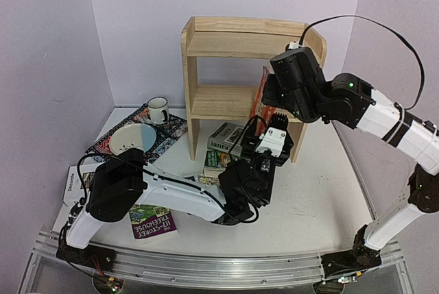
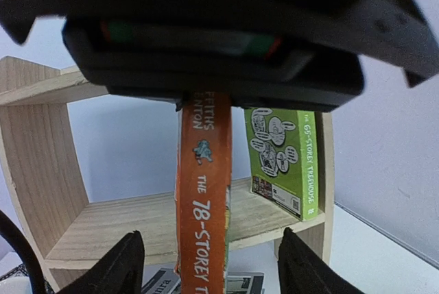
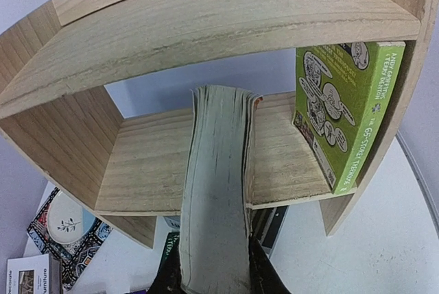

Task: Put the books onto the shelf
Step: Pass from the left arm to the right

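Noted white worktop (image 1: 322, 198), lilac walls (image 1: 48, 47) meeting behind pine shelf (image 1: 219, 102). Saw right pincer (image 3: 214, 266) pinching upright orange book (image 2: 204, 198); left pincer (image 2: 209, 270) spread around spine, not touching.

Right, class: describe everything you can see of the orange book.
The orange book is a paperback: bright orange spine with white "78-Storey" lettering, greyish page edges. It is upright at the shelf, level with the lower tier, apart from the light green book. The right gripper clamps its page edge; the left gripper has open fingers that flank the spine without touching.
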Controlling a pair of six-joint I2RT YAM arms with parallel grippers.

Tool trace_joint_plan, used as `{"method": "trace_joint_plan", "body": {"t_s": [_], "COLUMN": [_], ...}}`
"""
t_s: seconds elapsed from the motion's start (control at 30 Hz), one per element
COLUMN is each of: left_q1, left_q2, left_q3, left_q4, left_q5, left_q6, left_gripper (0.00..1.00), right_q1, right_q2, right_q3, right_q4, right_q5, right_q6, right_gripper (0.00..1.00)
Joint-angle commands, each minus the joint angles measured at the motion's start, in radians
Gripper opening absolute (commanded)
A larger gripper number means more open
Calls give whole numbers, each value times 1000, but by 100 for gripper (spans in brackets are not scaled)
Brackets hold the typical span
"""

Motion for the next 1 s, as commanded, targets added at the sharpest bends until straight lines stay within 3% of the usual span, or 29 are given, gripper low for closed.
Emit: {"method": "trace_joint_plan", "body": {"t_s": [0.0,0.3,0.47,0.67,0.97], "left_q1": [-43,-146,-168,-171,-174], "left_q2": [-85,-146,-241,-387,-455], "left_q3": [-61,-186,-352,-557,-646], "left_q4": [327,322,316,292,280], "left_q5": [-7,-103,-165,-279,-415], "left_q6": [-37,-16,0,-15,56], "left_gripper": [74,82,77,77,79], "right_q1": [-4,-5,-5,-5,-5], "right_q2": [-44,-68,-92,-138,-193], "right_q3": [-5,-20,-49,-115,-171], "right_q4": [43,44,45,51,51], "right_q5": [41,45,41,23,21], "right_q6": [-11,-22,-31,-35,-65], "right_gripper": [0,0,0,0,0]}}
